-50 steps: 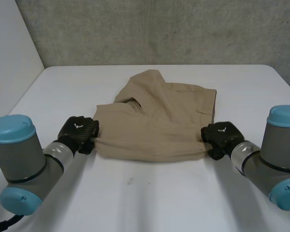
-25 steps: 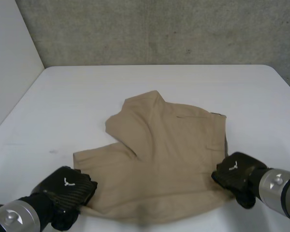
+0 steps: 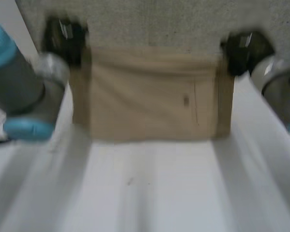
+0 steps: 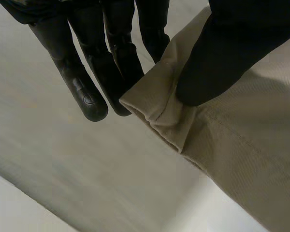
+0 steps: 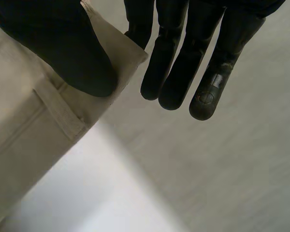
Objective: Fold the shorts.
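Tan shorts (image 3: pixel 150 96) hang spread over the surface (image 3: pixel 150 193), L hand (image 3: pixel 64 35) & R hand (image 3: pixel 241 47) each pinching a top corner thumb-to-fingers, prob. to let the cloth drop flat for folding.

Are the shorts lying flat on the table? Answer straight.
No, the shorts hang above the table, the left hand and the right hand each pinching an upper corner.

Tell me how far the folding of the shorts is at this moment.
Done: the left robot hand and the right robot hand each pinch an upper corner of the shorts, thumb against fingers. In hand: the shorts hang spread between them above the white table. Left: laying them down and making the folds; no finished fold is visible.
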Available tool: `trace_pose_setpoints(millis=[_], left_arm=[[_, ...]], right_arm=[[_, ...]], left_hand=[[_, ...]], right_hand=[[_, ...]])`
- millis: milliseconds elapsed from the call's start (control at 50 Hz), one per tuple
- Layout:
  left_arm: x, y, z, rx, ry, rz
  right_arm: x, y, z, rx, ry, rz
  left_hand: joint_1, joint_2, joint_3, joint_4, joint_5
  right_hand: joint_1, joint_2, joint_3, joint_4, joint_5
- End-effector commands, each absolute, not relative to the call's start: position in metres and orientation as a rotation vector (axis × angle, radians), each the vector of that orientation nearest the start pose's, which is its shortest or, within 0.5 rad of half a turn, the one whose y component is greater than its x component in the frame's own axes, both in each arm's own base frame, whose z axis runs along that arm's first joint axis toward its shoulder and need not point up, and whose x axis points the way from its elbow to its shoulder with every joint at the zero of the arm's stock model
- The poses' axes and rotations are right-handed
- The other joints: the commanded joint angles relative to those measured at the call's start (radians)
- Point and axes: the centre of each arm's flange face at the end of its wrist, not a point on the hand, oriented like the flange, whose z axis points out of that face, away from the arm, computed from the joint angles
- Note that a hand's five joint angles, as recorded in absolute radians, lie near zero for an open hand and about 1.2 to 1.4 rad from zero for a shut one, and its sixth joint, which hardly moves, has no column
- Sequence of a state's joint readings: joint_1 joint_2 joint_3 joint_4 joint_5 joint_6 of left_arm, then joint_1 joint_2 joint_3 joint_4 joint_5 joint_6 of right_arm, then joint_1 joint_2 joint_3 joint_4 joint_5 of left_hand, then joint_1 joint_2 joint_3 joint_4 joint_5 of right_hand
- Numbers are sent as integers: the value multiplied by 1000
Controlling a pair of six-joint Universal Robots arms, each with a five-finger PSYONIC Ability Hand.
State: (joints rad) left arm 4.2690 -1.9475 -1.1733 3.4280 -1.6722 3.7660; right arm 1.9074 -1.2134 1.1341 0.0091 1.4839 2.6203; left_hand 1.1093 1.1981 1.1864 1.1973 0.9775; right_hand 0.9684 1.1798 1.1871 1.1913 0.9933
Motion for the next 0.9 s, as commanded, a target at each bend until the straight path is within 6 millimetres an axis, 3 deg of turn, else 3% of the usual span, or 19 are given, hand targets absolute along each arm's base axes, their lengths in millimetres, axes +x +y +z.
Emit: trace_pose_setpoints(millis=[20,60,120,260,300,340,360,380,420,440,460,500,520,540,620,680,780,900], left_arm=[[-289,-307,462,408,980,-2767],[-287,-302,471,380,940,-2787],[-290,-301,464,402,965,-2784],[-291,-314,393,527,1226,-2678],[-291,-316,376,551,1295,-2651],[-290,-316,345,601,1409,-2599],[-290,-317,333,618,1452,-2578],[-291,-318,305,665,1540,-2520],[-291,-318,274,715,1634,-2451],[-291,-318,259,739,1681,-2413],[-291,-316,228,795,1765,-2334],[-293,-311,200,848,1844,-2257],[-293,-309,187,873,1876,-2218],[-292,-306,165,911,1936,-2151],[-285,-292,127,999,2048,-1988],[-281,-284,121,1031,2098,-1916],[-270,-264,142,1072,2160,-1820],[-257,-237,154,1139,2251,-1669]], right_arm=[[263,-317,447,-556,1212,-2834],[261,-311,458,-523,1150,-2848],[264,-316,452,-537,1178,-2831],[272,-335,396,-643,1428,-2678],[275,-342,369,-688,1528,-2606],[277,-347,347,-723,1603,-2555],[279,-351,325,-767,1680,-2504],[280,-352,311,-798,1722,-2469],[282,-356,281,-862,1816,-2392],[284,-357,251,-935,1907,-2309],[284,-357,236,-971,1953,-2267],[287,-354,208,-1048,2024,-2178],[291,-348,183,-1124,2082,-2095],[291,-345,172,-1159,2109,-2059],[287,-335,140,-1243,2218,-1906],[282,-324,137,-1262,2267,-1818],[276,-308,154,-1276,2299,-1757],[266,-284,168,-1327,2366,-1622]], left_hand=[[287,198,210,199,244],[287,198,210,199,244],[287,198,210,199,244],[287,198,210,199,244],[287,198,210,199,244],[287,198,210,199,244],[287,198,210,199,244],[287,198,210,199,244],[287,198,210,199,244],[287,198,210,199,244],[287,198,210,199,244],[287,198,210,199,244],[287,198,210,199,244],[287,198,210,199,244],[287,198,210,199,244],[287,198,210,199,244],[287,198,210,199,244],[287,198,210,199,244]], right_hand=[[428,216,209,205,228],[428,216,209,205,228],[428,216,209,205,228],[428,216,209,205,228],[428,216,209,205,228],[428,216,209,205,228],[428,216,209,205,228],[428,216,209,205,228],[428,216,209,205,228],[428,216,209,205,228],[428,216,209,205,228],[428,216,209,205,228],[428,216,209,205,228],[428,216,209,205,228],[428,216,209,205,228],[428,216,209,205,228],[428,216,209,205,228],[428,216,209,205,228]])
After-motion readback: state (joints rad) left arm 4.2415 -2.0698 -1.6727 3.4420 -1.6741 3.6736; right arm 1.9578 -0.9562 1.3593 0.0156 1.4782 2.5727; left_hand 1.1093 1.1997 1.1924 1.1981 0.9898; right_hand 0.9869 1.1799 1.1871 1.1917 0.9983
